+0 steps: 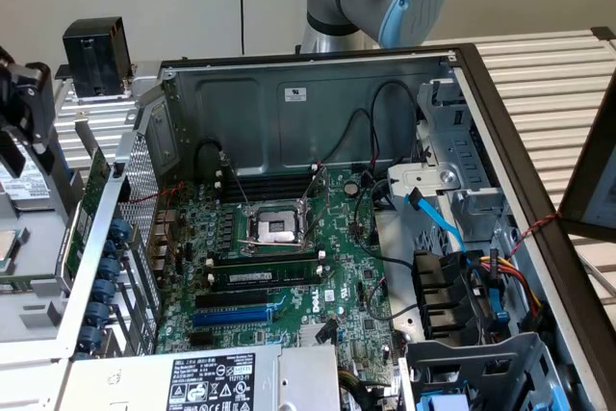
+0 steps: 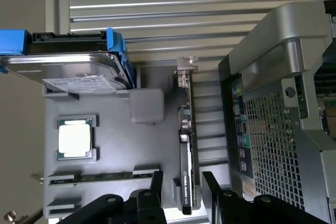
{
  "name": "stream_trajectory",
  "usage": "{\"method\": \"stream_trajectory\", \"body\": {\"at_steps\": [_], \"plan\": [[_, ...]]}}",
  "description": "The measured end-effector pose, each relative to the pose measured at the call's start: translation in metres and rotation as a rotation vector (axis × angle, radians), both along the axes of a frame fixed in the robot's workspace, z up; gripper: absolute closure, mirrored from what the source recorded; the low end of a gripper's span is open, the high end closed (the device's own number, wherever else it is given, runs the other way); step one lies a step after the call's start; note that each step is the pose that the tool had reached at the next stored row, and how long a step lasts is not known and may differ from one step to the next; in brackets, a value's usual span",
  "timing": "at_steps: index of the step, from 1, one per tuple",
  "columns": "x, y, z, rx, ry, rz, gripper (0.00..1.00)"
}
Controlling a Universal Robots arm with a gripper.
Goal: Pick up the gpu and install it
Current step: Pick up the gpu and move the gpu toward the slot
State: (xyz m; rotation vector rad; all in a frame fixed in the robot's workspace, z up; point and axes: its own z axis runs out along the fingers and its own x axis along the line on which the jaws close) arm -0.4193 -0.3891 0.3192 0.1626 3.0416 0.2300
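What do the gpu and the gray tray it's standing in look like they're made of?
The gpu: black shroud, likely matte plastic, with white print; its end bracket looks like shiny bare metal. The gray tray: smooth, matte, with shaped pockets, probably plastic.

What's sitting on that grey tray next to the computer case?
A hard drive in a blue carrier, a processor chip, a memory stick and the gpu standing on edge. The tray under the hard drive is hidden.
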Motion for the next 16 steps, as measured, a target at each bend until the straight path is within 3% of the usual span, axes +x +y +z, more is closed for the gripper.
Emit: {"method": "stream_trajectory", "body": {"at_steps": [4,6,9,16], "plan": [[0.0,0.0016,-0.007,-0.0031,0.0001,0.0,0.57],[0.0,0.0018,-0.0095,-0.011,0.0002,0.0,0.57],[0.0,0.0018,-0.012,-0.0298,0.0,0.001,0.57],[0.001,0.0014,-0.0201,-0.0306,-0.0201,0.0,0.57]]}}
